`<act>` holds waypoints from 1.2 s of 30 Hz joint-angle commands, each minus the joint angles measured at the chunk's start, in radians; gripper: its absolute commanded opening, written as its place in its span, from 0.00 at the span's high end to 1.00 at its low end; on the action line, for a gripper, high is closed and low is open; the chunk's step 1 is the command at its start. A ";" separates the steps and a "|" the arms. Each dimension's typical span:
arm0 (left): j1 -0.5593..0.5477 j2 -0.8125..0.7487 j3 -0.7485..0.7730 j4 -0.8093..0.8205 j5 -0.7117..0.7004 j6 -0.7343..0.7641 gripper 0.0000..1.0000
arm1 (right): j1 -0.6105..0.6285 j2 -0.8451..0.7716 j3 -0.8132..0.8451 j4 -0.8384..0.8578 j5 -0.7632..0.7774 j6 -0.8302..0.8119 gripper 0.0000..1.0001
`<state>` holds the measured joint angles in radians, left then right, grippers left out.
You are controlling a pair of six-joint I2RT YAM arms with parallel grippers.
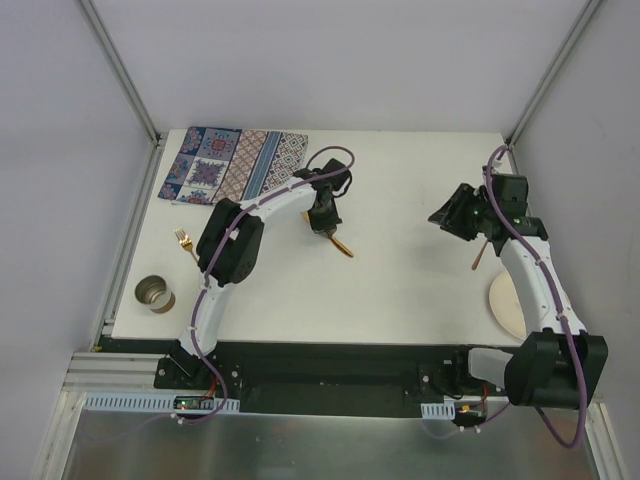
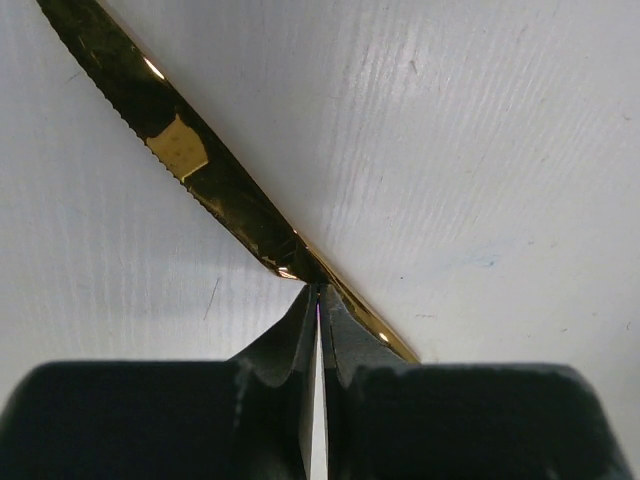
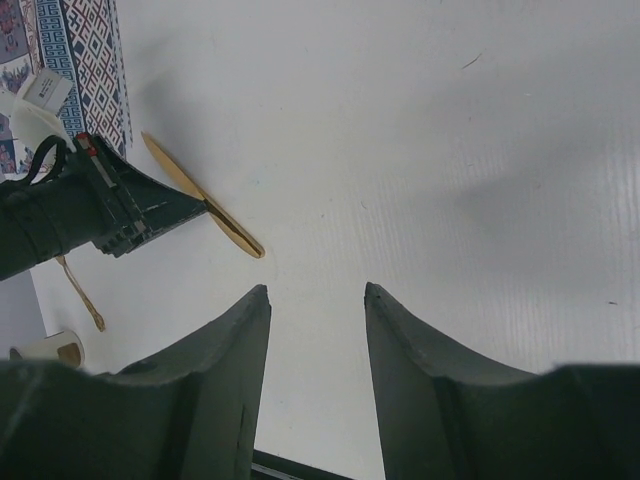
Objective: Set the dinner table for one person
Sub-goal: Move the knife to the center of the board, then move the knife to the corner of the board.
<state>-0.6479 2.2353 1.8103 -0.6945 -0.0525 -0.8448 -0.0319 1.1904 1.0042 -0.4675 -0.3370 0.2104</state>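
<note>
On the white dinner table (image 1: 400,290) a gold knife (image 1: 343,246) lies left of centre. My left gripper (image 1: 326,228) points down onto it. In the left wrist view the serrated knife (image 2: 190,155) runs diagonally, and the left gripper (image 2: 318,290) is shut on it near its middle. My right gripper (image 1: 443,217) hovers over the right half of the table. Its jaws (image 3: 316,290) stand open with nothing between them, over bare tabletop. From there the knife (image 3: 200,195) and the left gripper (image 3: 110,205) show at upper left.
A blue-and-red patterned placemat (image 1: 230,165) lies at the back left. A gold fork (image 1: 185,240) and a metal cup (image 1: 155,293) are near the left edge. A gold spoon (image 1: 478,255) and a cream plate (image 1: 505,305) sit by the right arm.
</note>
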 commanded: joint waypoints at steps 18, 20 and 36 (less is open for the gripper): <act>0.019 -0.388 -0.026 -0.056 -0.323 0.211 0.64 | 0.365 0.481 0.273 -0.034 -0.017 -0.094 0.40; 0.025 -0.430 -0.046 -0.054 -0.377 0.208 0.59 | 0.400 0.524 0.313 -0.028 -0.026 -0.095 0.40; 0.053 -0.816 -0.404 0.125 -0.624 0.200 0.44 | 0.535 0.929 0.597 -0.011 -0.151 -0.062 0.40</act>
<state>-0.6067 1.4929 1.4296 -0.6167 -0.6147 -0.6460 0.4820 2.0895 1.5227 -0.4778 -0.4408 0.1337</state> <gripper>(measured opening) 0.558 0.598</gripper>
